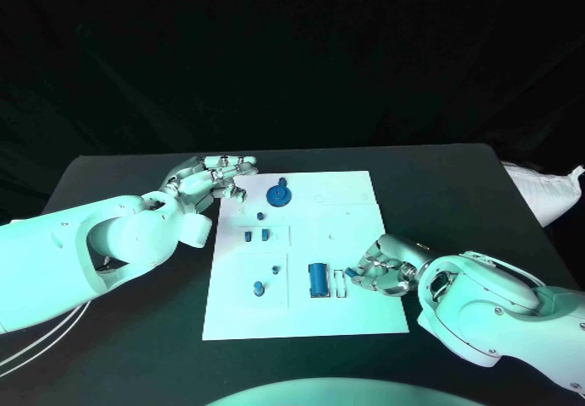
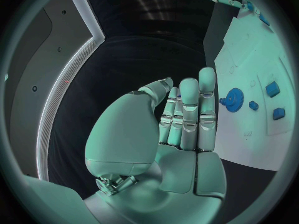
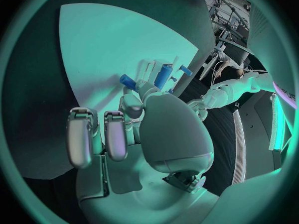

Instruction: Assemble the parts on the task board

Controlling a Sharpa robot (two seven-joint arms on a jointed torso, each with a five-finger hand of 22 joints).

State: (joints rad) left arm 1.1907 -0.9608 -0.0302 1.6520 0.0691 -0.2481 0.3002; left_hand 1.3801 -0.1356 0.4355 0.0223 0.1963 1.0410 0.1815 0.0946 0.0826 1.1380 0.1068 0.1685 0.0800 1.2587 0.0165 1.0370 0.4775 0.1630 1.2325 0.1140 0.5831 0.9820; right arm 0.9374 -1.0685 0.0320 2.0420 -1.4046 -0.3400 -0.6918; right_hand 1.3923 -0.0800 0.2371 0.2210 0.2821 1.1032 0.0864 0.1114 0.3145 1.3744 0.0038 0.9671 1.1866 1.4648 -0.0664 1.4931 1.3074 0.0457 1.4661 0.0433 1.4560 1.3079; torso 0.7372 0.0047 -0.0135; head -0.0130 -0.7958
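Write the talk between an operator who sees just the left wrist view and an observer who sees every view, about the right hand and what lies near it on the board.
Operator: I see the left hand open, holding nothing, near the blue gear. What is the right hand doing?
Observer: The right hand pinches a small blue part at its fingertips, over the near right side of the task board.
Operator: Does anything lie close to it?
Observer: A blue cylinder lies on the board just beside that hand, apart from its fingers.
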